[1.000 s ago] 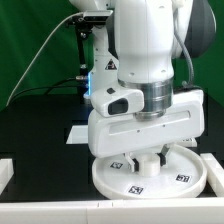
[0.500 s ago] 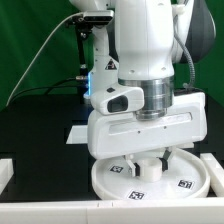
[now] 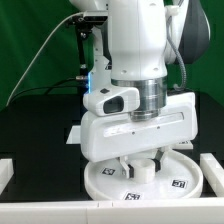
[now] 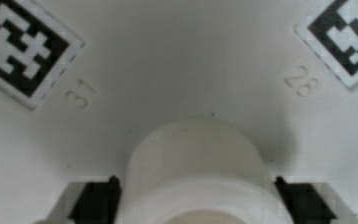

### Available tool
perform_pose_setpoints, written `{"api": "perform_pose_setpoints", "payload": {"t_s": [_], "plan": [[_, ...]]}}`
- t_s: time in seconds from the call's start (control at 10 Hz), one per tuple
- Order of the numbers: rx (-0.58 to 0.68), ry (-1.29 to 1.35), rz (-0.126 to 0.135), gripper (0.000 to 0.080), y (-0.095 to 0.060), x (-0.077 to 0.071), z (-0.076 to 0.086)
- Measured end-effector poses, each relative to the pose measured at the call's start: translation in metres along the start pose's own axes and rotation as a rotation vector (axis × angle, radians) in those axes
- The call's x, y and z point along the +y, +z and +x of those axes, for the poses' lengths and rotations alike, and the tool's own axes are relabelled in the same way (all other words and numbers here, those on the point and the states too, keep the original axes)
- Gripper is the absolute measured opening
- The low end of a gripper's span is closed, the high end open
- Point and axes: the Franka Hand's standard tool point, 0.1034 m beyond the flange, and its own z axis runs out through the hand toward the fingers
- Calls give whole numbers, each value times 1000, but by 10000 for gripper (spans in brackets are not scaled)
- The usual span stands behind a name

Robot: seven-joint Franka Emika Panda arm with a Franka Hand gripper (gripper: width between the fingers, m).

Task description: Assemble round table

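The large rimmed round disc [image 3: 120, 182] lies flat on the black table near the front, with black-and-white tags on its face. The short white cylindrical post [image 3: 143, 168] stands upright on the middle of the disc. My gripper [image 3: 143, 160] comes straight down over the post, and its fingers are shut on the post's sides. In the wrist view the post [image 4: 197, 165] sits between the two dark pads [image 4: 96, 195], with the disc's tagged face [image 4: 176, 70] beyond it. The cross-shaped base is out of view.
White border rails lie at the exterior view's left [image 3: 5, 172] and right [image 3: 215, 165] front corners. The marker board [image 3: 74, 136] lies on the black table behind the disc. A green backdrop stands behind the arm.
The gripper, the post and the disc have shifted together a little toward the exterior view's left.
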Motion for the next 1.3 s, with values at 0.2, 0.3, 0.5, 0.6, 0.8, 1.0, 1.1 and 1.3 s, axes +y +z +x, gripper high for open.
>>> {"api": "perform_pose_setpoints", "payload": {"t_s": [0.2,0.3,0.5,0.6,0.8,1.0,1.1,1.3], "plan": [[-4,-16,-1,406,2,8,-4],[-5,-37,-3,406,2,12,-5],[-5,-55,-3,406,3,12,-6],[-5,-55,-3,406,3,13,-6],[-2,-45,-4,406,4,10,-5],[15,-24,-12,406,5,-2,0],[23,0,-14,406,5,-9,3],[24,31,-19,406,5,-13,5]]}}
